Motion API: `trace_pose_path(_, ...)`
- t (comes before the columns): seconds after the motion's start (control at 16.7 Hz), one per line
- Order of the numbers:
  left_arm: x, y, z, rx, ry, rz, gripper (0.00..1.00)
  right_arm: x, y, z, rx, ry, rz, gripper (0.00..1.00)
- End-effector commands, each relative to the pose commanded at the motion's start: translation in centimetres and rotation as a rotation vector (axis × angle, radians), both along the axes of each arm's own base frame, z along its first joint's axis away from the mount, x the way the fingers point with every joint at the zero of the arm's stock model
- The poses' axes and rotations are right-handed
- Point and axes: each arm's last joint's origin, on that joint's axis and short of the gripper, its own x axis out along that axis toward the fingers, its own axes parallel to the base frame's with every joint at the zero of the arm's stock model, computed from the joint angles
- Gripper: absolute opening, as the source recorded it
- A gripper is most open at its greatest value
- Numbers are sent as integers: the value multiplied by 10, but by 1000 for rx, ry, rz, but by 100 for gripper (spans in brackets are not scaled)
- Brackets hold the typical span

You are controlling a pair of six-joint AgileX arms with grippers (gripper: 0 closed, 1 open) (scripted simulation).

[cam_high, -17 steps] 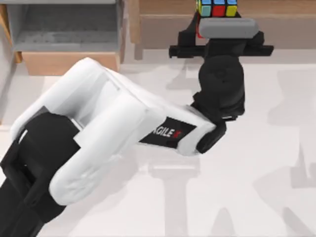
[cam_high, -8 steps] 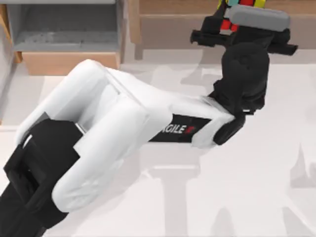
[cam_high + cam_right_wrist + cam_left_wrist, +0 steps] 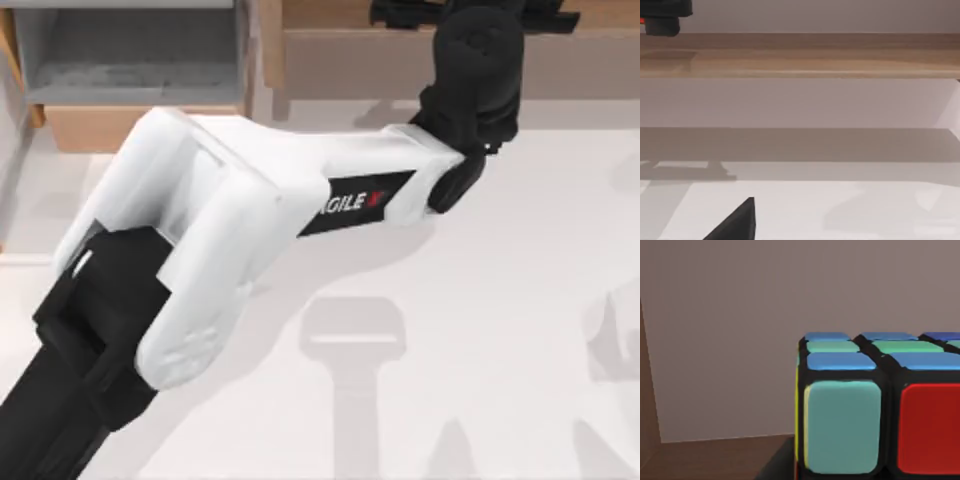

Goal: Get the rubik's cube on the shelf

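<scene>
Light-brown wood marks the long shelf (image 3: 340, 14) at the top of the overhead frame, where the left arm's gripper (image 3: 475, 12) is stretched out over the ledge. The small cube with black-edged red, green and blue stickers (image 3: 880, 410) is seen close at the lower right of the left wrist view — whether the fingers clamp it cannot be told. Placing seems in hand; lowering and release would be called for next. A grey-lined box with wooden front (image 3: 130, 80) sits upper left, clear of the path. The right arm is parked facing the shelf.

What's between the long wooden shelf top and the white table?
The grey-brown front panel, as the top view shows, runs between the shelf's ledge and the table; my left arm reaches across it.
</scene>
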Motion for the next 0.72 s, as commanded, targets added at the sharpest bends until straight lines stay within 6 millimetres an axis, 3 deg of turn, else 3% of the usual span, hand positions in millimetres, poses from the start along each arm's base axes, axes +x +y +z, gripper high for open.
trace_pose_path(0.24, 34, 19, -24, -59, 2, 34, 0, 0, 0, 0, 0, 0, 0, 100)
trace_pose_path(0.54, 36, 20, -27, -61, 3, 35, 0, 0, 0, 0, 0, 0, 0, 100)
trace_pose_path(0.72, 36, 20, -27, -61, 3, 35, 23, 0, 0, 0, 0, 0, 0, 100)
